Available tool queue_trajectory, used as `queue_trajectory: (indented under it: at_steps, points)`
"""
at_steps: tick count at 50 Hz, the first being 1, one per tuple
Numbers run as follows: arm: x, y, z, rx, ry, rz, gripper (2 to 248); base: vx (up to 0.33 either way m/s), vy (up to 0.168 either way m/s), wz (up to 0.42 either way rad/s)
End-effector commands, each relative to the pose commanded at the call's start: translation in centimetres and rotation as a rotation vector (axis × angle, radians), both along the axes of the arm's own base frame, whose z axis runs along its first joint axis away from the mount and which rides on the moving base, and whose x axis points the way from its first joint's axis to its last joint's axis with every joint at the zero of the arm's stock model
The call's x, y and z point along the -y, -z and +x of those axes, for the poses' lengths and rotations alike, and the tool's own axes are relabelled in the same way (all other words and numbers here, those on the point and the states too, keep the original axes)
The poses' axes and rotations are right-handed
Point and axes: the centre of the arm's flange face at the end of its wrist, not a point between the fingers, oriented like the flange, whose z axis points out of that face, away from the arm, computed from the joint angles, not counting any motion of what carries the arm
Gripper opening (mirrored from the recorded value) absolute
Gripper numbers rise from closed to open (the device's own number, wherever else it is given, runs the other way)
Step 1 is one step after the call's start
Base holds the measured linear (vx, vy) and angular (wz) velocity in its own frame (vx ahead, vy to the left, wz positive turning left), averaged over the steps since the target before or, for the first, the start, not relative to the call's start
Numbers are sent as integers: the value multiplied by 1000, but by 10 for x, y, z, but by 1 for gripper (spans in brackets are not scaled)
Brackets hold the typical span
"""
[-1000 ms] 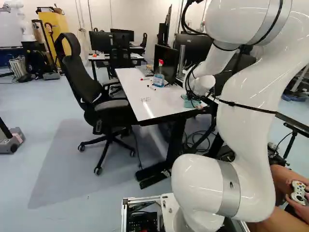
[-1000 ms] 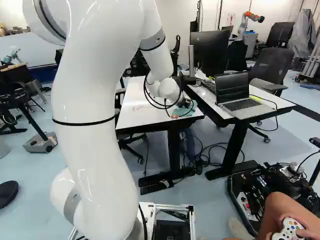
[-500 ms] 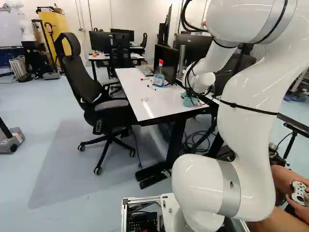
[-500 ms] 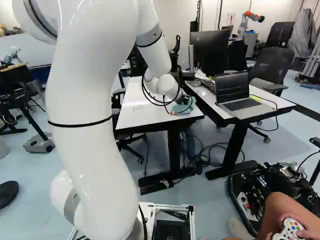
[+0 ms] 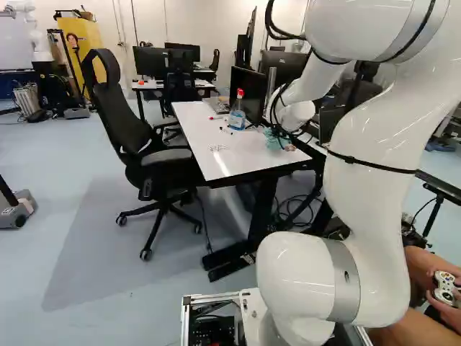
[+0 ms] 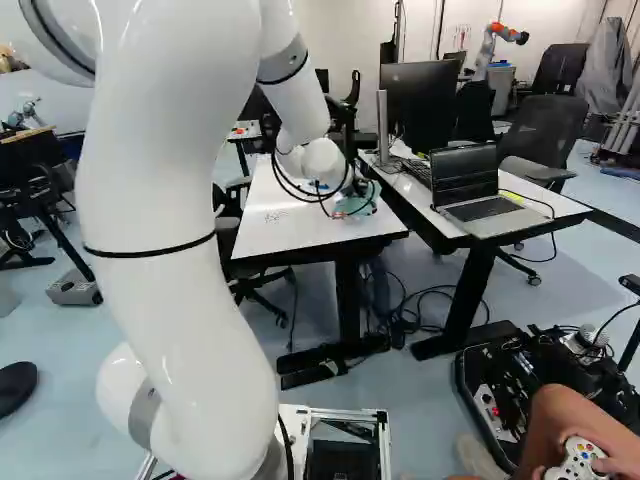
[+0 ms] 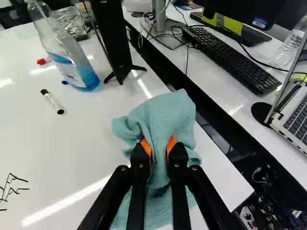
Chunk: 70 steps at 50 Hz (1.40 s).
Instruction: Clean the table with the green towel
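Where folds hide the fingertips, only slivers of orange pads (image 7: 171,145) show; gripper (image 6: 362,188) clamps the green towel (image 7: 165,115) from both sides. Towel bunched, creased, humped ahead of the grip, near a corner of the white table (image 7: 62,158).

Arm: my white arm (image 6: 165,210) rises from its lowest joint (image 5: 302,330), bends over high up, then reaches forward and down
Wrist: my white wrist (image 6: 325,163) sits low at the arm's far end, black cables looping round it
Gripper: my black gripper (image 6: 362,189) angles downward, two fingers in a grip, orange pads (image 7: 146,147) facing inward
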Motion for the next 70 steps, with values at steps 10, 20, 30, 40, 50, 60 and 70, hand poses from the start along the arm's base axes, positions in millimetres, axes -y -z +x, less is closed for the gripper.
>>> queue_trajectory:
  at_steps: [10,20,30,40,50,60,70]
  points:
    - [-17,-10,0,-5,-30,1,53,0,0,0]
    - [-34,-19,-2,-22,-59,4,53,0,0,0]
    - [-51,-28,-3,-40,-88,7,53,0,0,0]
    - [-68,-35,-4,-62,-118,10,53,0,0,0]
    - [-85,-34,0,-78,-149,11,53,0,0,0]
    - [-101,-33,5,-77,-180,10,53,0,0,0]
    - [-117,-33,10,-76,-210,9,53,0,0,0]
